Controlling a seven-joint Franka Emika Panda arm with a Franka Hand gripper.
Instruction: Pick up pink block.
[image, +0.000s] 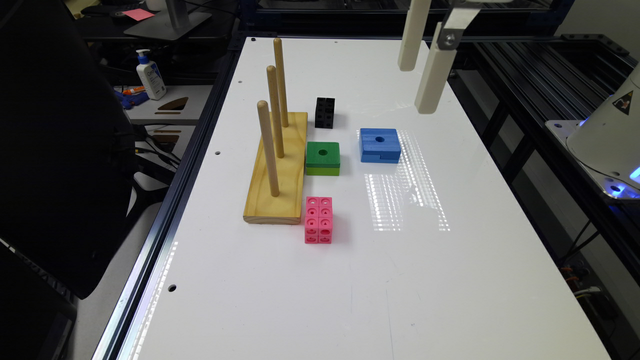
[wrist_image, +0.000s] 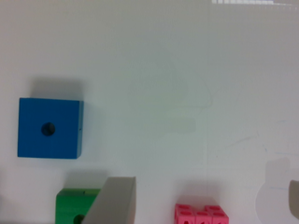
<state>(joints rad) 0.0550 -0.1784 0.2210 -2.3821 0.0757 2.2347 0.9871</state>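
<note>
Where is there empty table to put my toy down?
The big bare patch of table in front of the pink block, and the strip to the exterior view's right of the blue block. It is crowded around the peg stand, green block and black block.

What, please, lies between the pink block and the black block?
In the exterior view, the green block sits between the pink block and the black block.
</note>
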